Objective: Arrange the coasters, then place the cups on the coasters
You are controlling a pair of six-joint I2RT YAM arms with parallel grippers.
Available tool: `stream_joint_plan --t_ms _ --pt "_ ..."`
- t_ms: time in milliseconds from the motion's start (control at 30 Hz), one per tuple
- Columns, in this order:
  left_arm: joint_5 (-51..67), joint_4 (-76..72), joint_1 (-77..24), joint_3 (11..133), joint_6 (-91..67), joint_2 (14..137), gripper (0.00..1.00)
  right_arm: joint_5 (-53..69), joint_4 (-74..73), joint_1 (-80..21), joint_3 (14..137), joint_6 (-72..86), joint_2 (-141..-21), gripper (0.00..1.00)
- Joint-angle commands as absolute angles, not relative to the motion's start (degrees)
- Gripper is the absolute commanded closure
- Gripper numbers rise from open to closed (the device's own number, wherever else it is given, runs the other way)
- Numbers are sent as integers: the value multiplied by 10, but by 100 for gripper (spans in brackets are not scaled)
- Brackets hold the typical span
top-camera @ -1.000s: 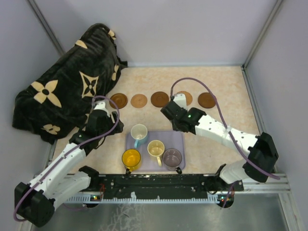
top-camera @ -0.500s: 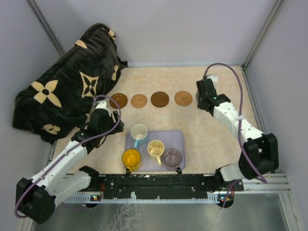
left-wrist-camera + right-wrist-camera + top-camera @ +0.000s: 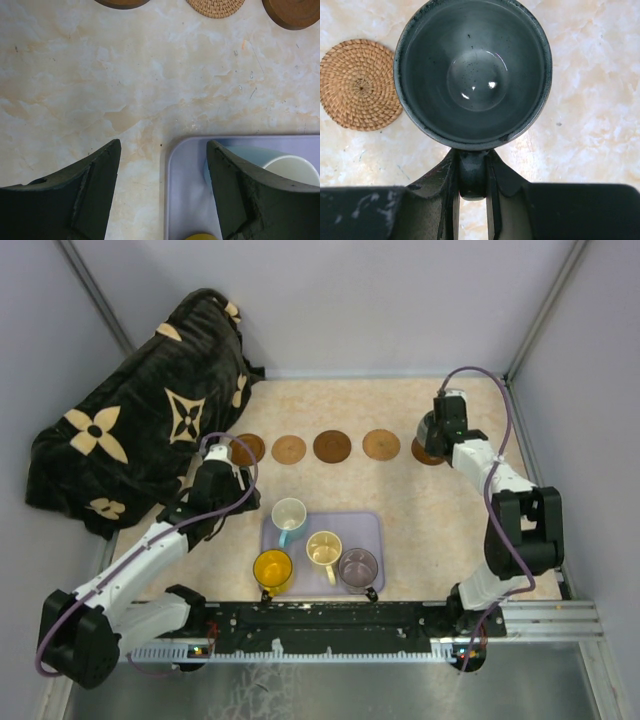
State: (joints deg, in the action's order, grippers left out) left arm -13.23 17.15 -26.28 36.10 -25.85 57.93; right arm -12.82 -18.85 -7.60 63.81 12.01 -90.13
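Five round coasters lie in a row across the table: dark [image 3: 247,448], tan [image 3: 289,449], dark [image 3: 332,446], woven tan [image 3: 381,444], and a dark one [image 3: 428,454] partly under my right gripper [image 3: 436,432]. That gripper [image 3: 472,172] is shut on the handle of the grey-green cup [image 3: 472,70], held upright beside the woven coaster [image 3: 361,84]. Whether the cup rests on anything I cannot tell. The white-and-blue cup [image 3: 289,513], cream cup [image 3: 324,547], mauve cup [image 3: 358,565] and yellow cup [image 3: 272,567] stand on the tray. My left gripper [image 3: 162,145] is open over the tray's left edge, holding nothing.
The lavender tray [image 3: 372,530] sits at the near middle. A black blanket with tan flowers [image 3: 140,430] is heaped at the back left, close to the leftmost coaster. Grey walls close in the table on three sides.
My right arm has swung from the table's middle to the far right, carrying the grey-green cup over the rightmost coaster. The left arm has barely moved.
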Motion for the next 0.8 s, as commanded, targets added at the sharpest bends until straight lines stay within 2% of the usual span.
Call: stream_joint_plan --t_ms 0,767 --pt "-134 152 -264 383 -252 590 25 -111 -108 -64 692 94 -915 100" --pt "-137 152 -264 378 -255 594 25 -130 -113 -51 695 90 -952 100"
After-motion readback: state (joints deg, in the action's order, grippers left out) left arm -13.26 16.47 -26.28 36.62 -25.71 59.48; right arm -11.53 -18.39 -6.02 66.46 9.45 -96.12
